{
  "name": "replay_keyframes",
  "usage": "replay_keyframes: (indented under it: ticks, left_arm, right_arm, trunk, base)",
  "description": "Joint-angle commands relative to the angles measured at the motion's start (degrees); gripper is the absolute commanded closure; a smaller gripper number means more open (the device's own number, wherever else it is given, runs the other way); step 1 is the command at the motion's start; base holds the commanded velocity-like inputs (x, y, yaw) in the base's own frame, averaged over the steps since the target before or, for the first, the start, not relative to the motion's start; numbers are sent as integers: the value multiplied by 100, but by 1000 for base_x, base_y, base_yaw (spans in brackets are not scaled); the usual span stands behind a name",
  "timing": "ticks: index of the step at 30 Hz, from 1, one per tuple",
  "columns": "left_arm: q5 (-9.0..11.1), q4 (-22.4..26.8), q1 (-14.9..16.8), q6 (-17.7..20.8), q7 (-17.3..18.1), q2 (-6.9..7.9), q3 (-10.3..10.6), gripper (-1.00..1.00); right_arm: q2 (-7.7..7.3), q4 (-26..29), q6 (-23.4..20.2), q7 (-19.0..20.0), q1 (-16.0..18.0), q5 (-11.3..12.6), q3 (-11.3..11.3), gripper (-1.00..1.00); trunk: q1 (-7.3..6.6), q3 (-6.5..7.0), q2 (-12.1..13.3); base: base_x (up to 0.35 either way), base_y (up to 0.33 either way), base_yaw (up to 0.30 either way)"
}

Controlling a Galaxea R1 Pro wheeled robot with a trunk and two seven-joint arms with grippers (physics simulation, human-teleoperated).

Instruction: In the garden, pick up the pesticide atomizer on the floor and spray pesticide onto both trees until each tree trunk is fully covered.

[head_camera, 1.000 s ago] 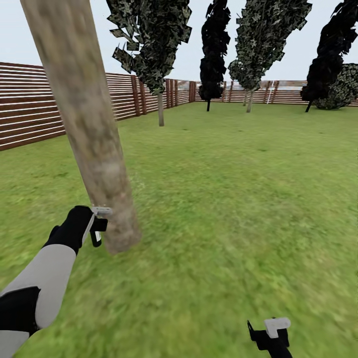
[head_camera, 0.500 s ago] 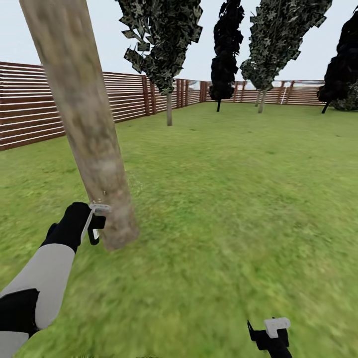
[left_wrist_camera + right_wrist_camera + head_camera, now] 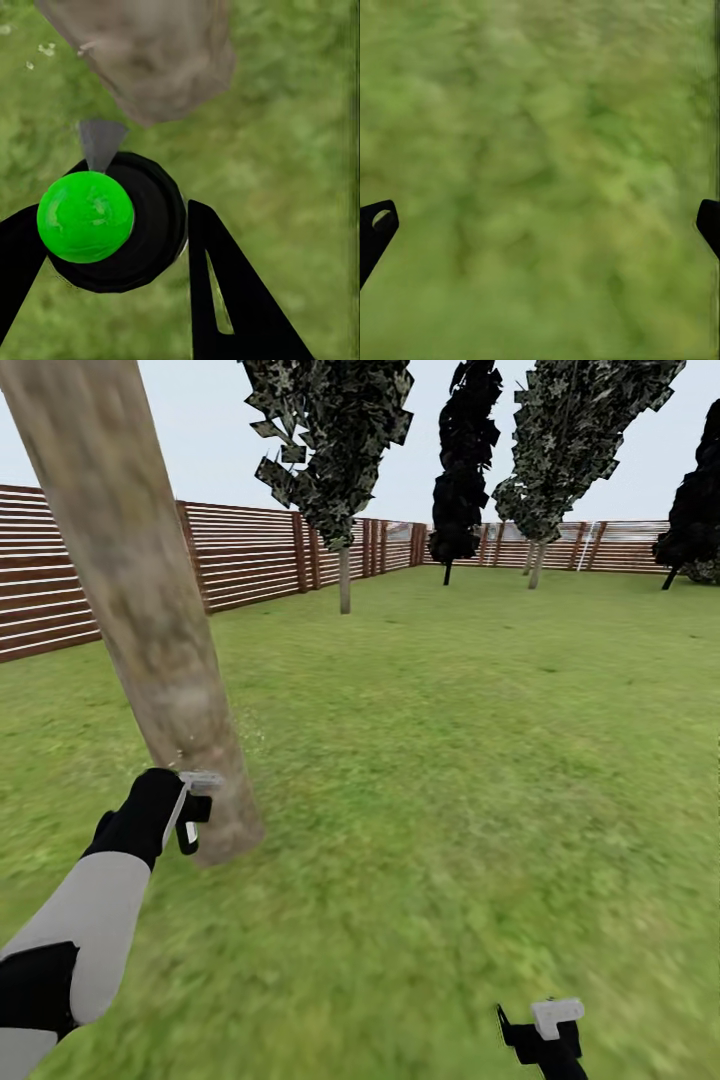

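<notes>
A thick, pale grey-brown mottled tree trunk [image 3: 160, 640] leans across the left of the head view and meets the lawn close to my left hand. My left gripper [image 3: 190, 815] is shut on the pesticide atomizer [image 3: 112, 225], a black round body with a bright green cap. Its grey nozzle [image 3: 100, 142] points at the base of the trunk [image 3: 157, 60], a short gap away. A few pale specks of pesticide [image 3: 45, 49] drift beside the trunk. My right gripper [image 3: 545, 1032] hangs low over the grass, open and holding nothing, its fingertips [image 3: 376, 221] wide apart.
Green lawn [image 3: 480, 740] stretches ahead to a brown slatted fence [image 3: 250, 555]. Further trees [image 3: 344, 575] with dark foliage stand along the fence line at the back. Open grass lies to the right of the trunk.
The whole view has shifted, so the camera moved: the trunk now sits a little further left in the picture and the far trees further right. Both arms keep their pose.
</notes>
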State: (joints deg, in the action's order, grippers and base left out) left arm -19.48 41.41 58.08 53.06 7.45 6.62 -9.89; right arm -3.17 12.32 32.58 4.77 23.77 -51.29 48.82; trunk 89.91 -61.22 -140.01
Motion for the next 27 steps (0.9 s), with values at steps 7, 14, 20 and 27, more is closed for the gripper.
replay_keyframes:
  ticks: [7,14,20,27]
  left_arm:
    - [-73,-21,-52,6,-13,127,-41,100]
    - [-37,-85,-98,-47,-15,202,-33,100]
    - [-44,-98,-328,-83,-11,288,-136,100]
    - [-28,-81,-341,-102,-15,6,-144,100]
  right_arm:
    - [9,-2,20,50,4,-4,49,-100]
    - [10,-2,20,50,2,-4,48,-100]
    - [10,-2,20,50,4,-4,48,-100]
    - [5,-2,20,50,2,-4,49,-100]
  trunk:
    - [0,-5,-2]
    - [0,-5,-2]
    - [0,-5,-2]
    - [0,-5,-2]
  base:
    - [63,-273,201]
    - [35,-147,277]
    - [0,-1,255]
    - [192,-126,23]
